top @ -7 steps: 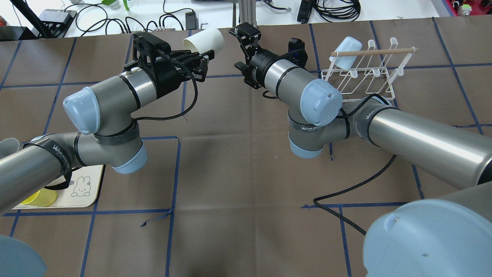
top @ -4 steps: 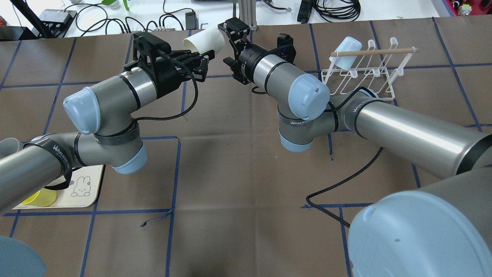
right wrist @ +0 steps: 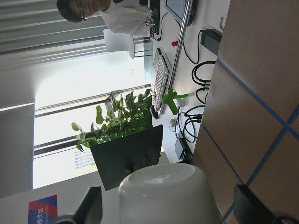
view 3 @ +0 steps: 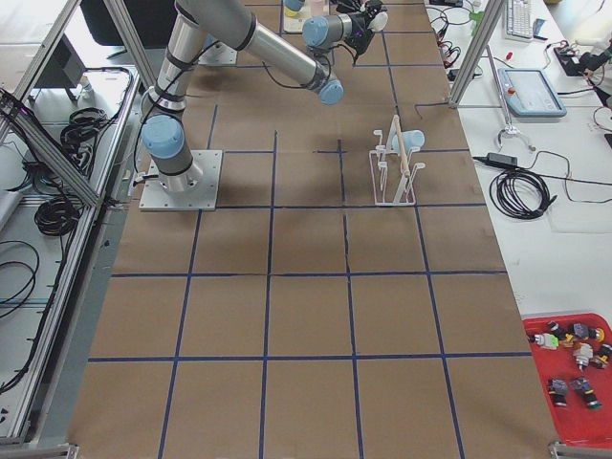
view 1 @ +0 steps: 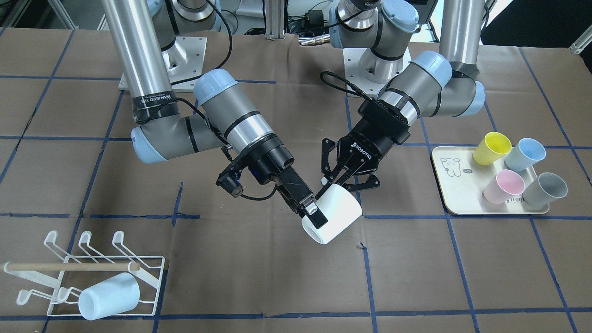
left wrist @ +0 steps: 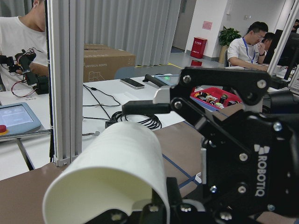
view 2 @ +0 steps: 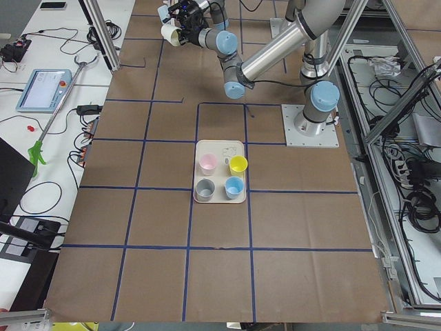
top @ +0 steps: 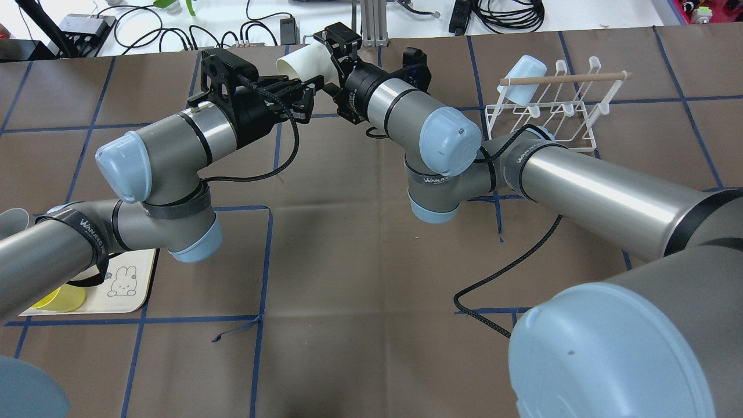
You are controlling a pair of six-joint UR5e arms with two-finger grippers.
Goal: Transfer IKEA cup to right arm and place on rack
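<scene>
One pale blue cup (view 1: 108, 296) hangs tilted on a prong of the white wire rack (view 1: 162, 273) at the left of the front-facing view, its closed end toward the camera, just below the rack's wooden dowel (view 1: 69, 267). Toward the centre, the right arm (view 1: 240, 122) reaches down over the brown table (view 1: 277, 286). The right gripper (view 1: 319, 219) is spread wide around the closed end of a white cup (view 1: 340, 210). Its wrist camera shows a finger on either side of the cup with a gap at each. The white cup lies on its side in mid-air, well apart from the rack. The left gripper (view 1: 335, 182) has it pinched by the rim, one finger inside the mouth. At the right, a cream tray (view 1: 455, 185) with a bear drawing holds four cups, all upright, mouths up: a yellow cup (view 1: 492, 148), a blue cup (view 1: 525, 155), a pink cup (view 1: 504, 186) and a grey cup (view 1: 545, 189).
</scene>
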